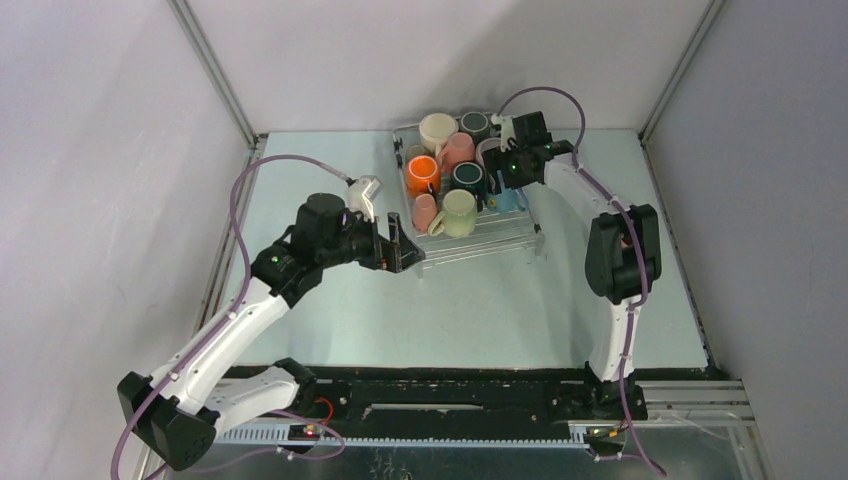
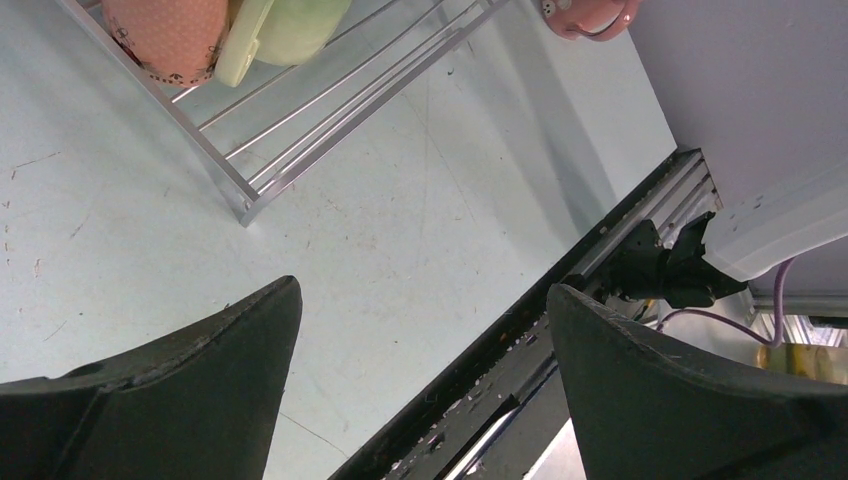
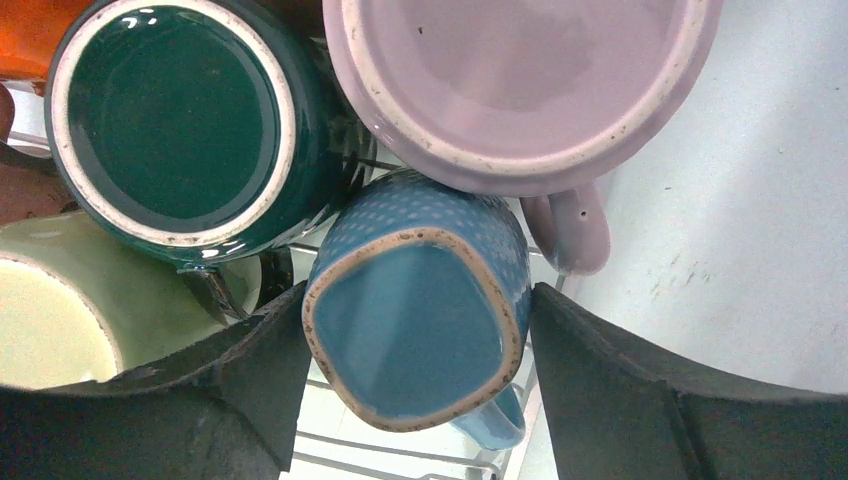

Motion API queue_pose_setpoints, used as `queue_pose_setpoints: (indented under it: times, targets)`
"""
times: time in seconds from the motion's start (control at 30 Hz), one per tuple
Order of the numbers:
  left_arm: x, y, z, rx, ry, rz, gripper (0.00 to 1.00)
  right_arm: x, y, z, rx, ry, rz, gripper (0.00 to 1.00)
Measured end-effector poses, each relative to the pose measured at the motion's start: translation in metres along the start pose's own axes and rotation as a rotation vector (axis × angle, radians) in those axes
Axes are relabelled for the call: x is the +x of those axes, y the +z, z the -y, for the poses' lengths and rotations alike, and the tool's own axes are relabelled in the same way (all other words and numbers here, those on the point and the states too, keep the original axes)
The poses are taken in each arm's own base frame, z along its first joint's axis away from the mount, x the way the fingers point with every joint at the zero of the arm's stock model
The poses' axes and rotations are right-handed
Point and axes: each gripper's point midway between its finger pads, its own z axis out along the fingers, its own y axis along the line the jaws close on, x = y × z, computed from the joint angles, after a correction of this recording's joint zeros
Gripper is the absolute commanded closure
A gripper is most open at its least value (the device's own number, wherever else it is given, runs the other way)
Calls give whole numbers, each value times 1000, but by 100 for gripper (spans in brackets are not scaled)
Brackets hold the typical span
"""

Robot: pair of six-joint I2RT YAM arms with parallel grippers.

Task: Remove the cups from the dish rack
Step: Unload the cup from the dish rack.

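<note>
Top external: cups (image 1: pixel 423 172) fill the back of the dish rack (image 1: pixel 490 238), front ribs bare, left gripper (image 1: pixel 407 245) just off the rack's near-left corner. Left wrist: its jaws spread wide on nothing, bare table (image 2: pixel 400 250) beside that corner — free room. Right wrist: right gripper (image 3: pixel 415 325) straddles the blue mug (image 3: pixel 410 345) at the rack's right edge, jaws spread close around it, not plainly pinching — the mauve mug (image 3: pixel 520 80) looks to touch it and the dark teal mug (image 3: pixel 170 120) sits just beside, so a lift could drag or tip them.
</note>
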Motion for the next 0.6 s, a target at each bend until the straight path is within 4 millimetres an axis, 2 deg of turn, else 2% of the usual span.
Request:
queue_pose_setpoints:
  times: [0.17,0.23,0.37,0.6]
  targets:
    - [0,0,0,2,0,0,0,-1,0,0,17,12,2,57]
    - [0,0,1,3,-2,0,0,-1,0,0,27,25,1,65]
    - [-3,0,3,13,-13,9,0,0,-2,1,46,59,-7,75]
    - [-15,2,12,46,-32,59,0,8,-15,0,68,158,-61,81]
